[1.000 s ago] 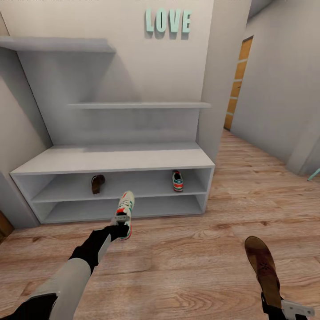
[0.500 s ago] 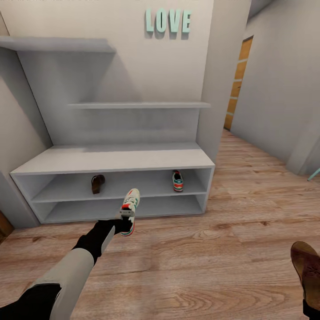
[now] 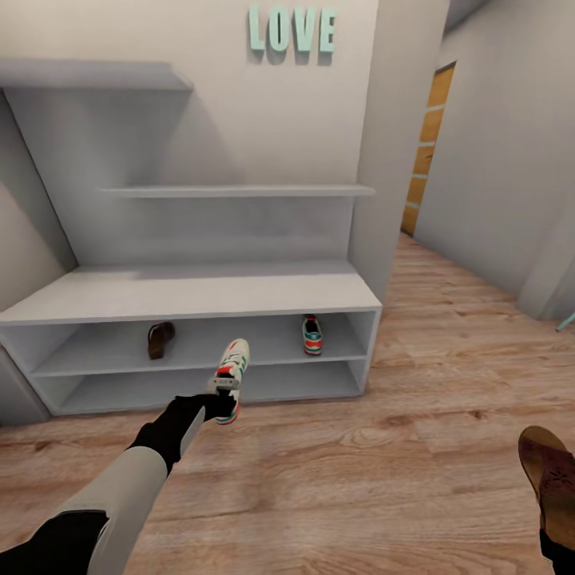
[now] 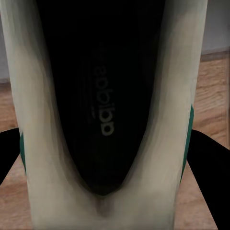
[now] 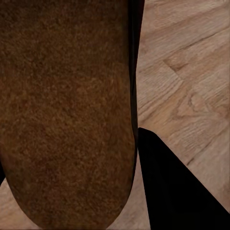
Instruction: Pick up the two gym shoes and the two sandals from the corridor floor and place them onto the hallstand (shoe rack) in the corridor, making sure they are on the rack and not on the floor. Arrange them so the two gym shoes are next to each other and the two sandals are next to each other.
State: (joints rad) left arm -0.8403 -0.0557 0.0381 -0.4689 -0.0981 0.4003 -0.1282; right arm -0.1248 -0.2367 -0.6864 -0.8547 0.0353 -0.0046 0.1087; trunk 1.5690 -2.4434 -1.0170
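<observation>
Nearest, lower right: sandal (image 3: 553,477), stiff, light, clamped at heel by right gripper (image 3: 557,547). Lower centre: gym shoe (image 3: 230,378), soft, light, gripped at heel by left gripper (image 3: 220,397). Farther, hallstand (image 3: 192,292) upper bay: second sandal (image 3: 160,339), second gym shoe (image 3: 312,335).

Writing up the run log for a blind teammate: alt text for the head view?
The left gripper holds a gym shoe before the hallstand, whose upper bay holds a sandal and another gym shoe. A second sandal shows at the lower right corner.
</observation>
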